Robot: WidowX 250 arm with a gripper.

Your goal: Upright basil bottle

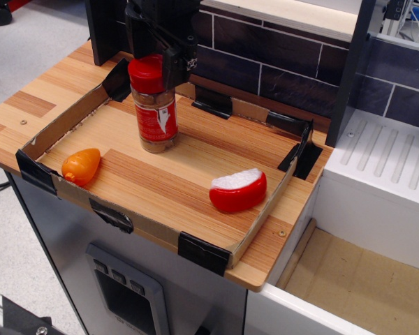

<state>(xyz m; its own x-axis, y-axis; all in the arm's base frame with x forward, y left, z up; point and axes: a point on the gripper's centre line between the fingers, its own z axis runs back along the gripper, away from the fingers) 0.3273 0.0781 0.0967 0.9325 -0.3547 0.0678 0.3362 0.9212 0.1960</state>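
The basil bottle (154, 112) stands upright on the floor of the wooden tray (195, 174), at its back left. It is a clear jar with a red cap, a red label and brownish contents. My black gripper (160, 66) hangs over it at cap height. One finger (177, 70) stands just beside the right side of the cap, which shows almost whole. The other finger is mostly hidden behind the cap. The jaws look parted around the cap rather than pressed on it.
An orange carrot toy (80, 165) lies at the tray's front left. A red-and-white cheese-wedge toy (238, 190) lies at the front right. The tray has low cardboard walls with black tape at the corners. A dark tiled wall (265, 56) stands behind and a white sink unit (384, 174) stands to the right.
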